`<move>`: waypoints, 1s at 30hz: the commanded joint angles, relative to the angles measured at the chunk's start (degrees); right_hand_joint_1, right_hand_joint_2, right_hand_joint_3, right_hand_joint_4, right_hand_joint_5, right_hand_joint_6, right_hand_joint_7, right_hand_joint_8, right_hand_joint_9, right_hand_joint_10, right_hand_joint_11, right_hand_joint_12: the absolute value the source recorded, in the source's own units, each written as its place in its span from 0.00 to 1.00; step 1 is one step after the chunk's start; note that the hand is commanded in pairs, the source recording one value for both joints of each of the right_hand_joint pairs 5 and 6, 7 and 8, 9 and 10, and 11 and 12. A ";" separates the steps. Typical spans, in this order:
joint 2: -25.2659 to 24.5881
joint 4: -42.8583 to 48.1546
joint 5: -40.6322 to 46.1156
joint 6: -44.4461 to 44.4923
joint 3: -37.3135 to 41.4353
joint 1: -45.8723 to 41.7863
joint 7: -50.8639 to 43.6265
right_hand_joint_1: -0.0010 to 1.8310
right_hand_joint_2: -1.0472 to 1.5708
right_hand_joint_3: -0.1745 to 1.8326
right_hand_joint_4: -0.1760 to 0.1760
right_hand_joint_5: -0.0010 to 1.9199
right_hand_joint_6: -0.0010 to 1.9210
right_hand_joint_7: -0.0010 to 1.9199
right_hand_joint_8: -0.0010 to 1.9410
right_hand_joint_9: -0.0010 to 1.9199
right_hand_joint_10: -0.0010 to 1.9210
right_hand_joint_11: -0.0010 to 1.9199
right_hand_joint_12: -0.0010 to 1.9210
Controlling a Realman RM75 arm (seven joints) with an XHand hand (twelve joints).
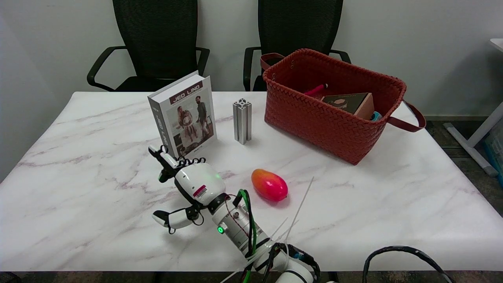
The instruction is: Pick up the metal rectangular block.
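Head view — right hand (pixel 188 184) empty, fingers apart, metal rectangular block (pixel 242 121) upright, well apart

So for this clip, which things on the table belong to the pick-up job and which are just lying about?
Part of the job:
- metal block, upright between book and basket, untouched
- right hand, open, near the book

Lying about:
- book, standing
- red woven basket, with items inside
- mango

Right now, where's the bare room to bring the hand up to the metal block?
Bare marble lies between the right hand, the mango and the metal block. Tight spots: the book stands close on the block's left, the woven basket on its right. The table's left side is open.
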 commanded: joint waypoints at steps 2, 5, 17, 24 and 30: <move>-0.37 6.13 5.25 3.05 3.28 -4.86 -0.18 0.58 0.62 0.39 0.50 0.05 0.05 0.38 0.37 0.34 0.34 0.33 0.33; 0.17 8.23 7.71 3.26 3.28 -5.11 -0.18 0.58 0.64 0.39 0.50 0.05 0.05 0.38 0.37 0.34 0.34 0.33 0.33; 1.13 11.88 13.26 9.82 3.83 -4.04 0.38 0.57 0.66 0.41 0.50 0.07 0.07 0.39 0.38 0.33 0.33 0.33 0.33; 1.62 14.49 17.97 10.25 4.32 -2.63 0.61 0.56 0.66 0.43 0.50 0.08 0.08 0.40 0.40 0.33 0.33 0.32 0.32; 1.87 15.26 21.54 10.25 4.32 -0.72 3.10 0.55 0.64 0.44 0.50 0.15 0.15 0.45 0.44 0.36 0.36 0.32 0.32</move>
